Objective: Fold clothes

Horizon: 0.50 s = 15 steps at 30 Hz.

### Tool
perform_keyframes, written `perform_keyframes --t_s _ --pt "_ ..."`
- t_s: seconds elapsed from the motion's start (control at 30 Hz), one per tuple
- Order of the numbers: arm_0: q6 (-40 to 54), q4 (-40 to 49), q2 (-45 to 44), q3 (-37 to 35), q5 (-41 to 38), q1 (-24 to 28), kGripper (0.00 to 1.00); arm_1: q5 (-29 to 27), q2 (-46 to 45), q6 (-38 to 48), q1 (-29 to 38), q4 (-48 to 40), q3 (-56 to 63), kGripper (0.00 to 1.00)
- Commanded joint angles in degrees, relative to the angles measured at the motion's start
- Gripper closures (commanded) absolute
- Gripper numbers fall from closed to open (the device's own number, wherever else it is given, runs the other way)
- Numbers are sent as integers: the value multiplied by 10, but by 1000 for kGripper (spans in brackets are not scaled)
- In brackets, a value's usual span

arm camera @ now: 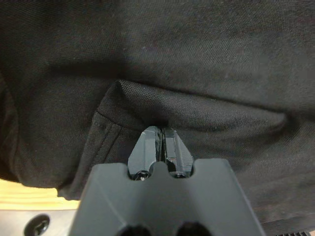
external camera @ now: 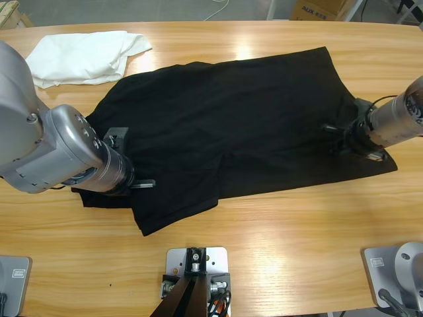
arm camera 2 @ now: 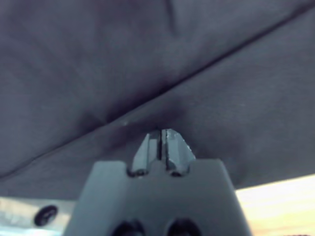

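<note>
Mostly the black T-shirt (external camera: 244, 119) fills the middle of the high view, spread across the wooden table (external camera: 277, 224), with a white garment (external camera: 82, 56) bunched at upper left. At the frame's left, the left gripper (arm camera: 160, 132) has its jaws pinched together on a raised fold of the shirt. At right, the right gripper (arm camera 2: 161, 132) likewise seems clamped on a hem, though that view is dim. A cardboard box (external camera: 320, 9) at the top edge reads "AUX", the rest unclear.
</note>
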Motion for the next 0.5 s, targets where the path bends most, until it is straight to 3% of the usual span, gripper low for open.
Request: perform_keyframes --t_s 0.03,0.3,0.5 --pt "-11 -25 12 60 -21 -6 1000 37 53 18 -21 -9 33 1000" --pt "-16 12 -44 117 -33 -6 1000 44 60 93 10 140 7 1000" --pt "-14 35 -58 119 -41 -6 1000 52 52 156 122 203 2 1000"
